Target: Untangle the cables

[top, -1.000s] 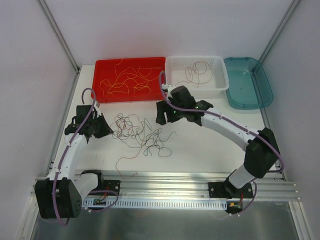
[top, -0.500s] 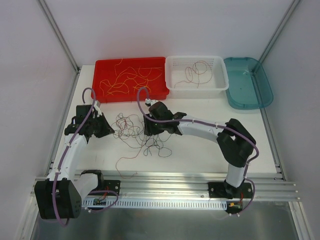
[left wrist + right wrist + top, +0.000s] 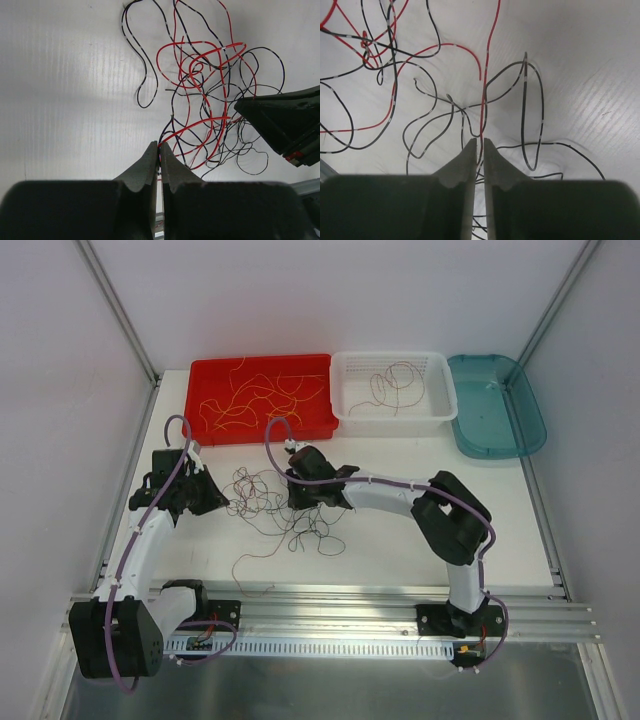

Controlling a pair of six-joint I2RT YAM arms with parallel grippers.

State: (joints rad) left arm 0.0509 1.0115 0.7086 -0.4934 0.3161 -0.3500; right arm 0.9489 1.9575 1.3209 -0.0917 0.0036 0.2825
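Observation:
The cables form a loose tangle (image 3: 272,502) of thin red and black wires on the white table between the two arms. My left gripper (image 3: 226,503) sits at the tangle's left edge. In the left wrist view it (image 3: 160,146) is shut on red and black strands (image 3: 200,90) that run up out of its tips. My right gripper (image 3: 291,504) is down on the tangle's right side. In the right wrist view its jaws (image 3: 480,141) stand a narrow gap apart, with one red wire (image 3: 485,95) running down between them and black loops (image 3: 530,115) lying around them.
A red tray (image 3: 197,380) at the back holds yellow-orange wires (image 3: 250,402). Beside it a white basket (image 3: 444,400) holds dark red wires (image 3: 393,386), and a teal tray (image 3: 500,415) stands at the back right. A loose strand (image 3: 255,562) lies towards the near rail.
My right arm has swung left and down from near the white basket onto the tangle, and its jaws have narrowed around a red wire. The left arm has not moved.

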